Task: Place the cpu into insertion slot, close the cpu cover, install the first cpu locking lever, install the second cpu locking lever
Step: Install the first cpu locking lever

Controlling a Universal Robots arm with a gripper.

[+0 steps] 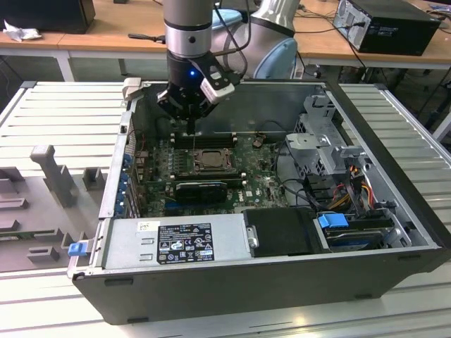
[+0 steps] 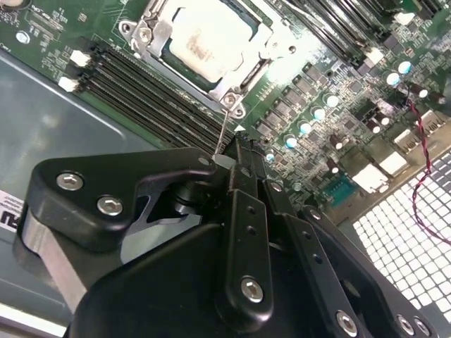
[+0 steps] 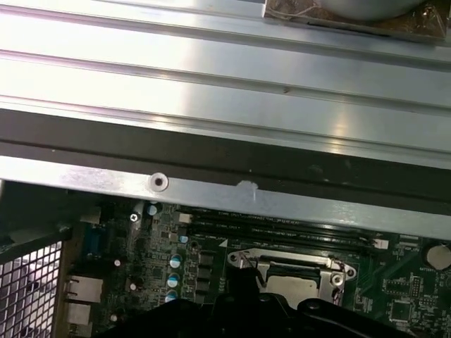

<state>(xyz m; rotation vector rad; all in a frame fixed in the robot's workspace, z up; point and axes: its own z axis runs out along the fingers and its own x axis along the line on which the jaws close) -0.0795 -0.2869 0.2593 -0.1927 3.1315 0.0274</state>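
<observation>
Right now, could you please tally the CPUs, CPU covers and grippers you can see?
cpu: 1
cpu cover: 1
gripper: 1
Total: 3

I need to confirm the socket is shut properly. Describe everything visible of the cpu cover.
The cpu cover is a thin, silvery metal frame with a large square window. It appears to lie flat and closed over the insertion slot on the green motherboard. The pale cpu shows through the window. Screw heads sit near its corners. A thin wire lever rises from beside one corner up to the gripper, which is shut on nothing. The gripper itself does not touch the cover.
</observation>
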